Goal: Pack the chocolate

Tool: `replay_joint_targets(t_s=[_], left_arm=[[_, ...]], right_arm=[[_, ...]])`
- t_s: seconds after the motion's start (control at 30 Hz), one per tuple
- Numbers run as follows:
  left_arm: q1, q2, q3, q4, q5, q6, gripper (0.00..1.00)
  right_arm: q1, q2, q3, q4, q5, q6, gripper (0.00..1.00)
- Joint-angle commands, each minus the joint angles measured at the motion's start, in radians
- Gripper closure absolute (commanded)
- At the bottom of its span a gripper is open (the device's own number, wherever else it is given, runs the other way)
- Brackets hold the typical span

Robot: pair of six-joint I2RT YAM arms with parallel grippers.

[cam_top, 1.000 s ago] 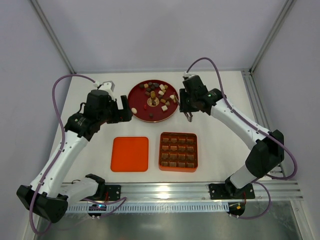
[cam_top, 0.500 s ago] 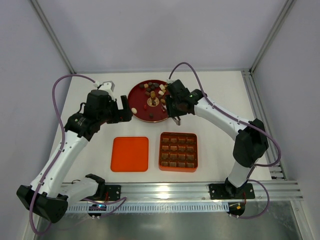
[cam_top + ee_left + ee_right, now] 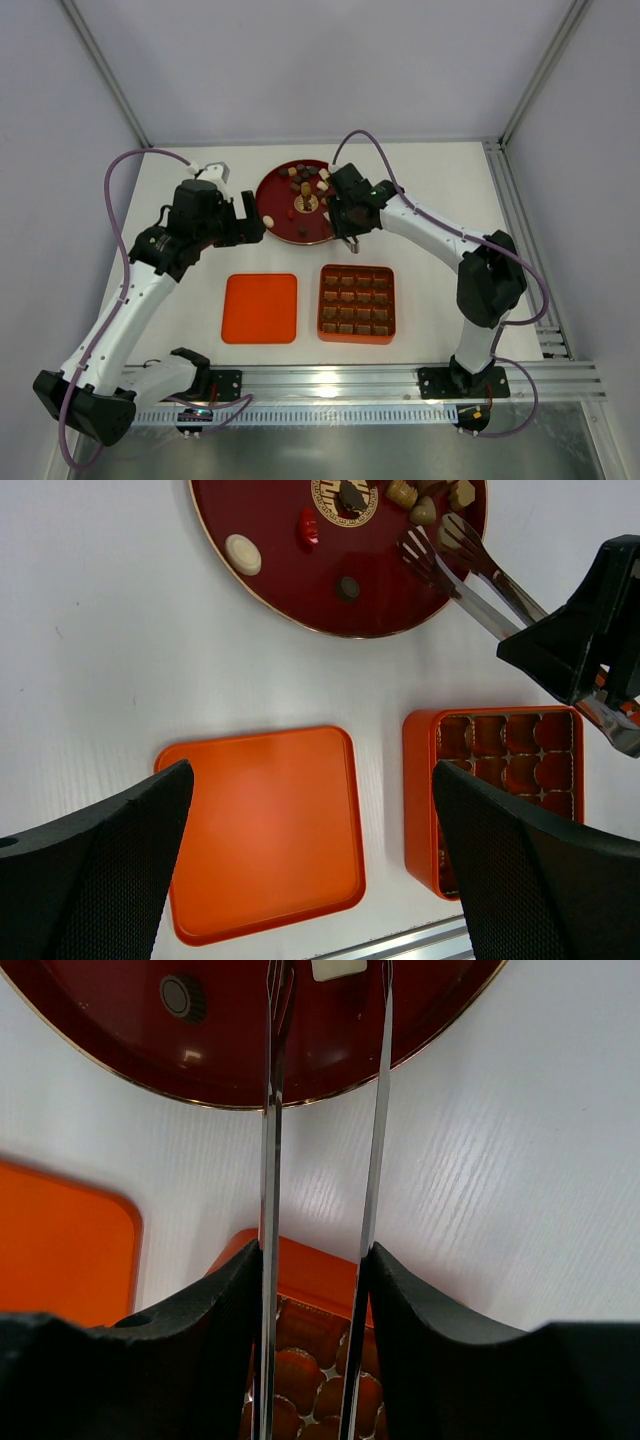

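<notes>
One white chocolate sits between the tweezers clenched in my right jaws; an off-centre squeeze could flick it away; left jaws gape.

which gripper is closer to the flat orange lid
Left. The left gripper hovers open just beyond the lid; the right gripper, shut on the tweezers, sits farther right, beyond the gridded box.

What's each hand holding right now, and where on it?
Right hand grips the metal tweezers around their middle, prongs spread over the red plate. Left hand is open, holding nothing.
</notes>
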Motion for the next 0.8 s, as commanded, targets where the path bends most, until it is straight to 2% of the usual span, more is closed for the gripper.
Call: replay_joint_targets(t_s=[0.0, 0.33, 0.6, 0.77], left_arm=[[0.0, -0.006, 0.0, 0.007, -0.005, -0.001, 0.0], [-0.001, -0.008, -0.005, 0.01, -0.013, 0.0, 0.0], [0.0, -0.009, -0.01, 0.011, -0.01, -0.004, 0.0], [0.0, -0.008, -0.013, 0.013, -0.008, -0.004, 0.0]], right_arm=[[0.005, 0.017, 0.047, 0.039, -0.001, -0.013, 0.52], [0.005, 0.061, 0.076, 0.037, -0.004, -0.005, 0.53], [0.005, 0.052, 0.069, 0.033, 0.0, -0.001, 0.6], [0.005, 0.044, 0.08, 0.03, 0.003, -0.001, 0.69]])
